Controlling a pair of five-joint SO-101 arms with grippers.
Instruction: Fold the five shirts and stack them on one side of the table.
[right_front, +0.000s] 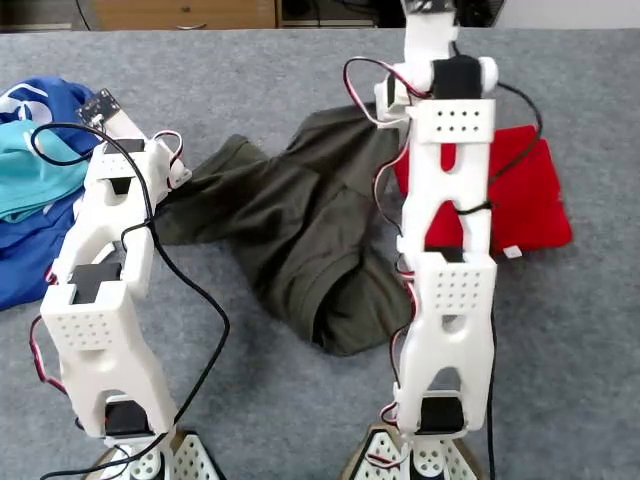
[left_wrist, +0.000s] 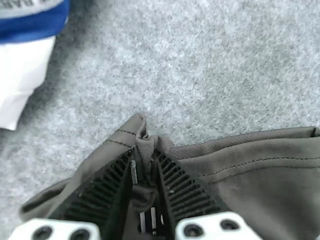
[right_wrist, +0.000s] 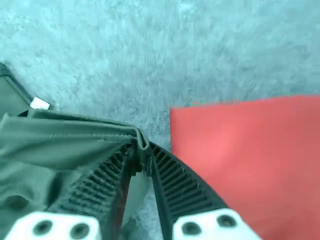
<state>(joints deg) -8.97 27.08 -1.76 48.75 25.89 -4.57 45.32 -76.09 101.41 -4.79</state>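
Observation:
An olive-green shirt (right_front: 300, 240) lies crumpled in the middle of the grey table. My left gripper (left_wrist: 145, 152) is shut on a pinched fold of the olive shirt (left_wrist: 240, 165) at its left sleeve end, under the left arm (right_front: 110, 240). My right gripper (right_wrist: 142, 152) is shut on an edge of the olive shirt (right_wrist: 60, 145) near its far right side, beside a folded red shirt (right_wrist: 250, 155). That folded red shirt (right_front: 525, 200) rests flat at the right, partly behind the right arm (right_front: 450, 230). A blue shirt (right_front: 30, 240) and a teal shirt (right_front: 30, 170) are heaped at the left edge.
A white piece of cloth (left_wrist: 20, 85) and the blue shirt (left_wrist: 30, 20) lie close to the left gripper. Bare grey carpeted table (right_front: 580, 360) lies to the front right and along the far side (right_front: 250, 80). Cables loop beside both arms.

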